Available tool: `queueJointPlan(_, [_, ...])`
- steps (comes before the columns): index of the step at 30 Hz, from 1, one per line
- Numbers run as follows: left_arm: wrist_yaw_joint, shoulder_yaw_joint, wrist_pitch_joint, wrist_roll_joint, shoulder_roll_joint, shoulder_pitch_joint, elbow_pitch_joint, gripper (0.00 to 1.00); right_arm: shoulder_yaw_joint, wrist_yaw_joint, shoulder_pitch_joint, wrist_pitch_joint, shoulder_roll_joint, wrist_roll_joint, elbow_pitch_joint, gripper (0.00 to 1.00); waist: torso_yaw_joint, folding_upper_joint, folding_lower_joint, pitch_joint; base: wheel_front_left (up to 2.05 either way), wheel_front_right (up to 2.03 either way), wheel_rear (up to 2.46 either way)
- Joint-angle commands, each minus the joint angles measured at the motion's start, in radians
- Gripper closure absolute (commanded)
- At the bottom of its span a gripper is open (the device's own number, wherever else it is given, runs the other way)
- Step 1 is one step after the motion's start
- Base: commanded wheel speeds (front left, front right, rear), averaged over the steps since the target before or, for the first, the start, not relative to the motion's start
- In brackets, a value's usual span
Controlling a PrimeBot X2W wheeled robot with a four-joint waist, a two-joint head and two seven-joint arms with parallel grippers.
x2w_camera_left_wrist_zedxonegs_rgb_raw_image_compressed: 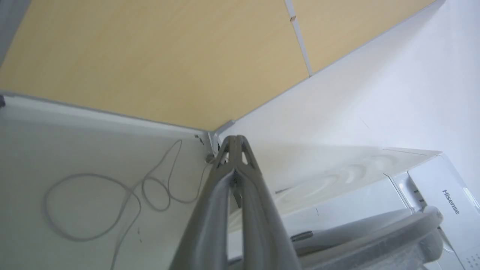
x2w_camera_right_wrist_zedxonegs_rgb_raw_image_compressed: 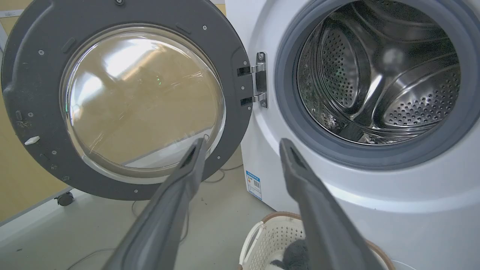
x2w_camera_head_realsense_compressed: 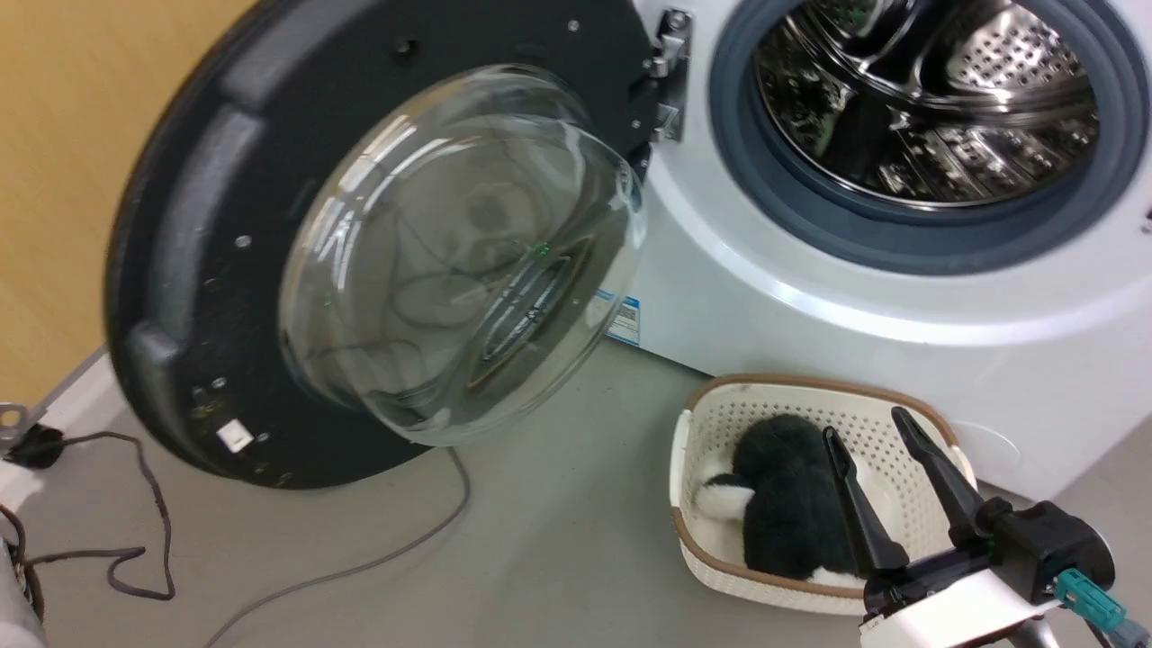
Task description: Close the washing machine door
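The washing machine door (x2w_camera_head_realsense_compressed: 225, 225) stands swung wide open to the left, its black inner face and bulging glass window (x2w_camera_head_realsense_compressed: 450, 252) turned towards me. A metal hinge (x2w_camera_head_realsense_compressed: 670, 72) ties it to the white washing machine (x2w_camera_head_realsense_compressed: 810, 297), whose steel drum (x2w_camera_head_realsense_compressed: 936, 90) is exposed inside the grey gasket. My right gripper (x2w_camera_head_realsense_compressed: 866, 430) is open at the lower right, above the basket and apart from the door. In the right wrist view, the right gripper (x2w_camera_right_wrist_zedxonegs_rgb_raw_image_compressed: 242, 144) points between the door (x2w_camera_right_wrist_zedxonegs_rgb_raw_image_compressed: 37, 93) and the machine (x2w_camera_right_wrist_zedxonegs_rgb_raw_image_compressed: 375, 198). My left gripper (x2w_camera_left_wrist_zedxonegs_rgb_raw_image_compressed: 235, 139) is shut on nothing, beside the machine (x2w_camera_left_wrist_zedxonegs_rgb_raw_image_compressed: 450, 187).
A cream perforated basket (x2w_camera_head_realsense_compressed: 684, 450) holding a black and white plush (x2w_camera_head_realsense_compressed: 792, 504) sits on the floor in front of the machine. Grey cables (x2w_camera_head_realsense_compressed: 360, 567) trail across the floor under the door. A wooden wall (x2w_camera_head_realsense_compressed: 54, 135) stands behind the door.
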Motion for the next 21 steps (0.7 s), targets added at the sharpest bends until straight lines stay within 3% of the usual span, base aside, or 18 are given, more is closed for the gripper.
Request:
queueJointPlan(1, [-0.002, 0.013, 0.067, -0.053, 0.0, -0.029, 0.04, 1.0, 0.0, 0.001, -0.006, 0.003, -0.007, -0.003, -0.009, 0.0, -0.013, 0.0, -0.0001, 0.012, 0.0, 0.0, 0.0])
queueJointPlan(6, [0.0, 0.021, 0.231, -0.148, 0.007, -0.057, 0.131, 1.0, 0.001, 0.001, -0.005, 0.007, -0.01, 0.001, -0.016, 0.0, -0.022, 0.0, -0.0001, 0.018, 0.0, 0.0, 0.0])
queueJointPlan(11, [-0.035, 0.006, 0.366, -0.215, -0.005, -0.048, 0.138, 1.0, -0.008, 0.001, -0.005, 0.006, -0.006, 0.003, -0.014, 0.0, -0.025, 0.0, -0.0001, 0.014, 0.0, 0.0, 0.0])
queueJointPlan(21, [-0.071, -0.056, 0.635, -0.337, -0.048, 0.075, -0.013, 1.0, -0.029, 0.001, 0.007, -0.017, 0.025, 0.0, 0.018, 0.0, -0.04, 0.0, -0.0001, -0.036, 0.0, 0.0, 0.0])
